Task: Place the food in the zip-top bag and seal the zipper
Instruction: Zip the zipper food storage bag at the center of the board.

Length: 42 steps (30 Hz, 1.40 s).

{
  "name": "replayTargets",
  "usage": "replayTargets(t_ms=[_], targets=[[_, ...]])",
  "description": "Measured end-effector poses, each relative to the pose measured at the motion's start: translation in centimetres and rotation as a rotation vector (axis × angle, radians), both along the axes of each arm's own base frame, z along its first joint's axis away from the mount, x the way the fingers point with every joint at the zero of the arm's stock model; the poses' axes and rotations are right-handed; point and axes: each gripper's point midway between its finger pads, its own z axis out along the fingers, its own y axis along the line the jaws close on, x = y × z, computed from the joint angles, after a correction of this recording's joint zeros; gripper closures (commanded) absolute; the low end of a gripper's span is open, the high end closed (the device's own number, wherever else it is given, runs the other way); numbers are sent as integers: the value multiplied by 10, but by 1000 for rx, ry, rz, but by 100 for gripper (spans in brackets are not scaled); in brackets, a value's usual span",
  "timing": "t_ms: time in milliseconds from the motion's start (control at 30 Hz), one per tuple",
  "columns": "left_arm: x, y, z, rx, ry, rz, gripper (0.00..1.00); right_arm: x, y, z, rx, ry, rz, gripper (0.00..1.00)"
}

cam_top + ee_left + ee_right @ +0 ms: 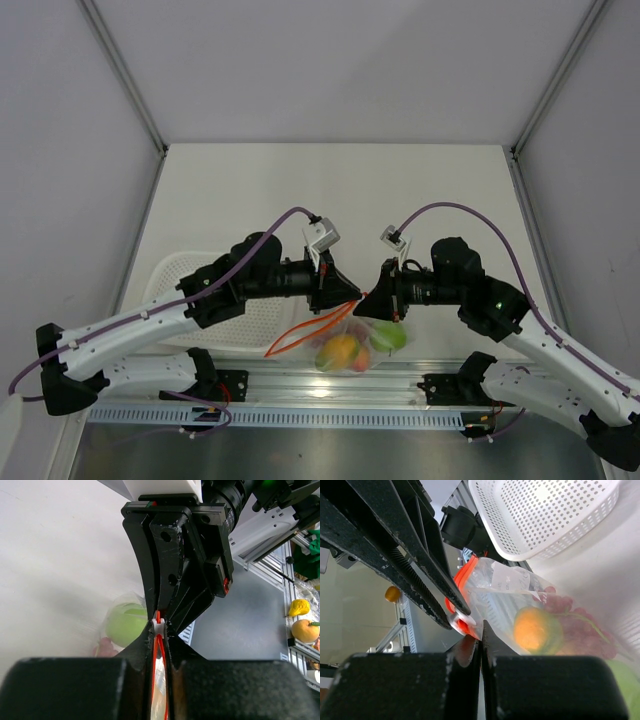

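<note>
The bag (510, 582) is clear, crinkly plastic, hanging between the two pincers just above the near edge of the table (330, 190). Its mouth is edged by the zipper (465, 577), a thin orange-red plastic strip. In the top view one stretch of the strip sags away to the left in a loose loop.

Through the film show a round, smooth yellow-orange mango (532, 628), a knobbly bunch of dark red grapes (570, 612) and a glossy green apple (390, 335), all sitting low in the bag.

The left gripper (160, 637) has its matte black, scuffed fingers pressed nearly together on the zipper, which runs up the narrow slit between them to a small white slider (159, 627). The right gripper (480, 632) meets it head-on, tip to tip. Its jaws are fully closed on the end of the zipper, where a scrap of orange-red shows at the tips.

Beyond the bag, to the left, lies a white plastic basket (545, 525), shallow, with rounded corners and walls pierced by rows of small holes. The table is plain matte white, and a ribbed aluminium rail (330, 385) runs along its near edge.
</note>
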Motion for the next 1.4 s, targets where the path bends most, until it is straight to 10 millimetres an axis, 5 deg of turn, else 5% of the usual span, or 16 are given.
replayTargets(t_ms=[133,467,1033,1400], targets=[[0,-1,-1,8,7,-1,75,2,0,0,-3,1,-12,100],[0,-1,-6,25,16,-2,98,2,0,-1,-6,-2,-15,100],[-1,-1,-7,26,25,-3,100,1,-4,4,7,-35,-28,94],[-4,-1,-7,28,29,-13,99,-7,-5,10,27,-57,13,100]])
